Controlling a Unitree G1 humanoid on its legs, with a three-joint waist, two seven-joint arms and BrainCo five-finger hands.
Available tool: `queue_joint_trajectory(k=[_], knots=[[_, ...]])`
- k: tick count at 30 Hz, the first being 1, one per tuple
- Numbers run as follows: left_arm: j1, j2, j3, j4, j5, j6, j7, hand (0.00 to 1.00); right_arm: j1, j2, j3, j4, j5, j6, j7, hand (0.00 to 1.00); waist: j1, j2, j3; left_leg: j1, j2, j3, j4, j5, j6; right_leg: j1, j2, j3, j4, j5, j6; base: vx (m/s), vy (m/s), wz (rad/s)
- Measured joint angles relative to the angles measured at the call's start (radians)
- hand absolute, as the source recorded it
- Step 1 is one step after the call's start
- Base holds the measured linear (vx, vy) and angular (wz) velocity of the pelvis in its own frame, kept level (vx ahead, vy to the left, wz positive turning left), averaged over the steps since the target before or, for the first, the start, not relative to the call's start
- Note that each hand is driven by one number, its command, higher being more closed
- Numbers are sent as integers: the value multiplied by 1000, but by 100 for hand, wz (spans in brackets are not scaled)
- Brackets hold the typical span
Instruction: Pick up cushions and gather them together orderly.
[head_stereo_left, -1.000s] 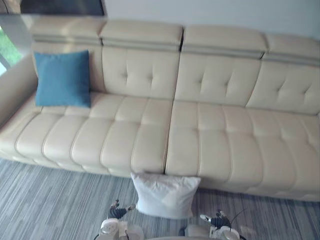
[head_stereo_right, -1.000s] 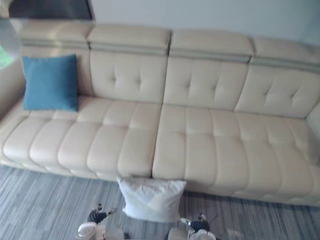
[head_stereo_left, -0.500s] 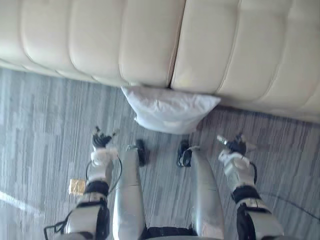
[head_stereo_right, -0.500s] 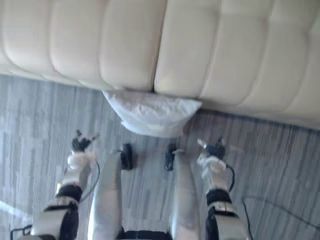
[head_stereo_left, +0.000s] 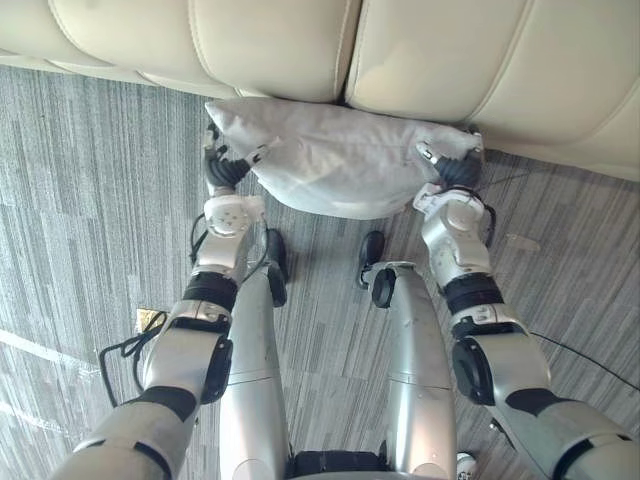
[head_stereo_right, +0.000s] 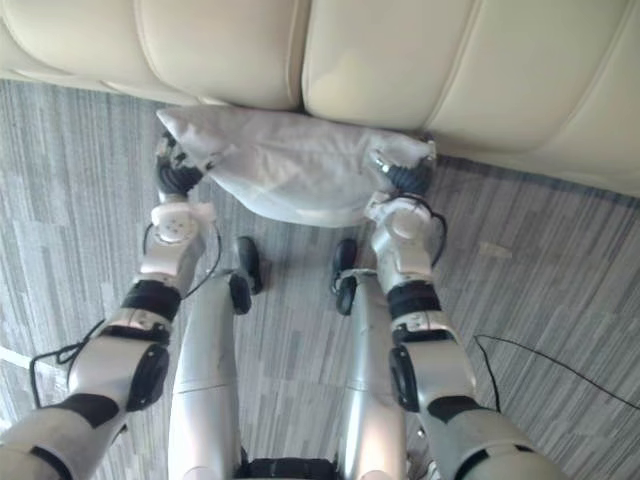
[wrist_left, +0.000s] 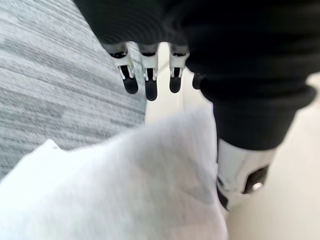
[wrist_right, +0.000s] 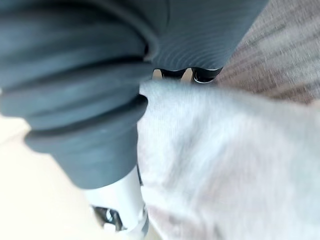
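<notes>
white cushion (head_stereo_left: 340, 165) against cream sofa (head_stereo_left: 450, 60)

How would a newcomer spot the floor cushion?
Find the cream leather sofa; on the grey striped carpet against its front edge lies a white cushion. Crumpled and plain, unlike the smooth sofa, it sits between the left hand and right hand.

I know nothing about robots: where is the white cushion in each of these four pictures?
Left eye view: white cushion upper middle, against the cream sofa front.
Right eye view: upper middle, slightly left of centre.
Left wrist view: close up, just past the straight fingers of the left hand.
Right wrist view: close up, beside the right hand and its dark cover.
Shared landmark: the cream sofa, right behind the cushion.
</notes>
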Motion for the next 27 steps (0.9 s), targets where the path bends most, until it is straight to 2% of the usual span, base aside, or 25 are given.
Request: queue_joint_trajectory(k=[8,11,18,22,24,26,27], knots=[[2,8,-41,-15,-4,0,52,100,67,0,58,-21,20,-17,-15,100,-6,1,0,21,-7,-36,-1,14,-10,23,5,-6,2,7,-12,-18,-3,0],[67,2,-66,-78,-3,-1,59,100,166,0,88,-113,19,-30,-17,100,-8,3,-1,89,-7,-36,-23,18,-17,89,8,-6,-17,10,-17,-66,-6,-2],[284,-39,-121,-312,-1,-13,62,100,391,6,116,-379,2,-54,-27,100,-6,12,-7,329,-9,-22,-182,58,-19,322,21,-7,-168,53,-8,-57,-12,-4],[489,-92,-149,-503,19,-18,62,100,602,39,125,-620,-56,-61,-29,100,7,16,-12,561,-11,15,-303,81,-24,536,22,-2,-273,76,-16,77,-5,-8],[575,-118,-182,-570,21,-21,60,100,696,39,132,-705,-87,-66,-29,100,13,22,-49,627,-15,21,-355,88,-23,599,23,-2,-317,79,-11,104,19,-1],[707,-134,-221,-654,27,-22,47,100,832,37,158,-798,-136,-72,-25,100,21,25,-129,709,-26,33,-436,105,-27,668,21,0,-375,83,-7,174,18,0],[734,-134,-229,-669,27,-23,41,100,863,37,163,-819,-148,-72,-25,100,23,24,-141,739,-28,40,-457,110,-27,693,20,-1,-389,84,-6,189,1,0]])
